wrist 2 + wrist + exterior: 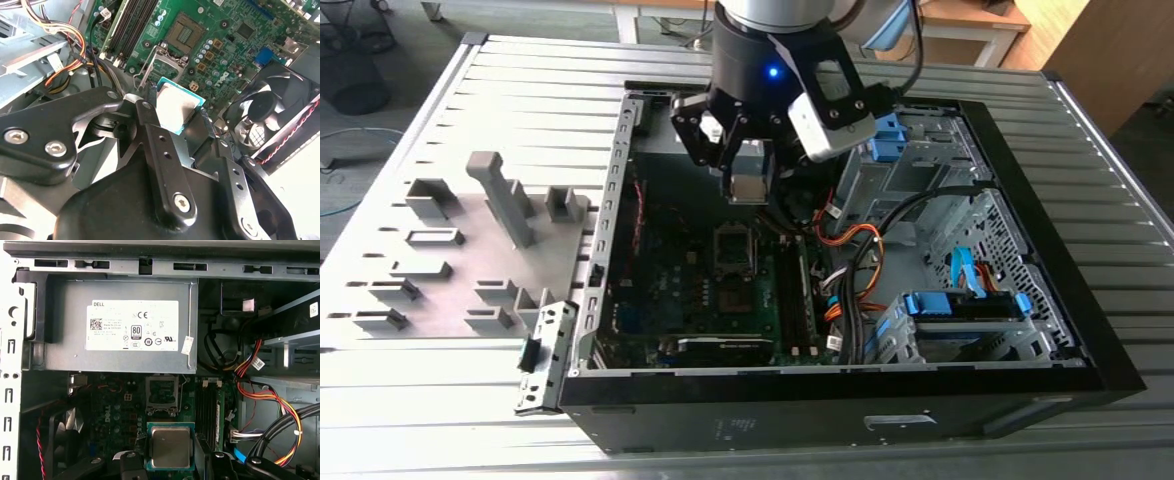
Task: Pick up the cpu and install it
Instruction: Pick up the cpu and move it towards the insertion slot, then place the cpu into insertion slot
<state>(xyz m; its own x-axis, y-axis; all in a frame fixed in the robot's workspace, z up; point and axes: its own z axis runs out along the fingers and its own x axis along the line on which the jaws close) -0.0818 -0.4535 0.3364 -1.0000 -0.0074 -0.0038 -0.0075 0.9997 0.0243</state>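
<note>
Gripping the cpu by its edges, the gripper is hovering inside the computer case, above the motherboard. The bare socket is lying just beyond the chip, with the fan flanking one side, memory sticks and orange cables crowding the other, and the power supply walling the end.

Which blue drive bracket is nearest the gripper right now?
The blue bracket at the exterior view's top, beside the gripper; the other blue bracket sits lower right, well away.
</note>
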